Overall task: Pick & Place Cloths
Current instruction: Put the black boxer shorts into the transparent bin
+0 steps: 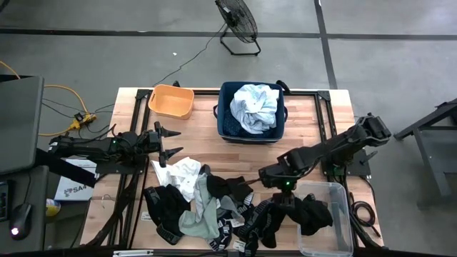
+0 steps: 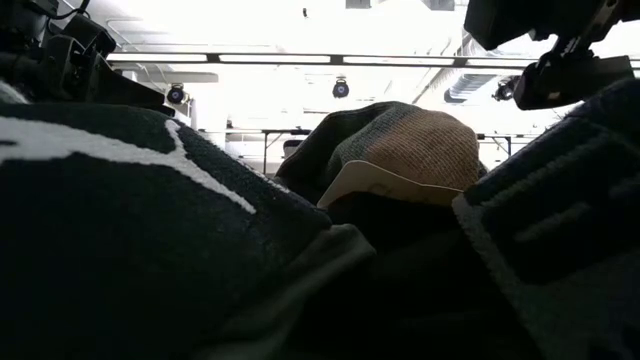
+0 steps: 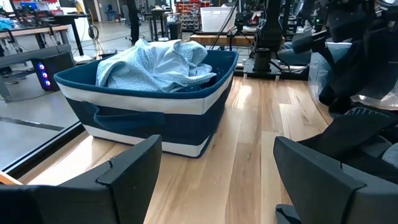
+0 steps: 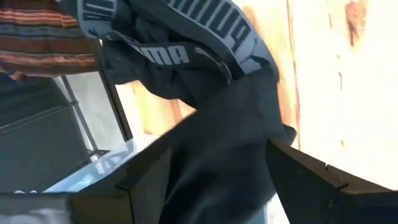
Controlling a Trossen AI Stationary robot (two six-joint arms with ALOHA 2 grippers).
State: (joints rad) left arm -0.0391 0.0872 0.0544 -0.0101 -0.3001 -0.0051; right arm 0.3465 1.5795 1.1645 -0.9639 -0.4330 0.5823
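The right gripper hovers low over the heap of cloths at about 5 o'clock on the worktop, beside the clear plastic tub. In the right wrist view its fingers stand either side of a black garment with a printed waistband, not yet closed on it; the fabric bunches between them. The step in hand looks like the pick-up of this black piece from the pile.

The left gripper waits at 9 o'clock, its fingers spread wide with nothing between them, facing the navy fabric bin. A pale blue-white shirt already lies in that bin at 12 o'clock. An orange tub sits at 11 o'clock.

The remaining cloths, black pieces, a white piece and a grey-green one, sprawl around 6 o'clock.

Next, I judge, the right arm needs a grip and a clean lift that frees the black garment from its neighbours, then a carry towards a container.
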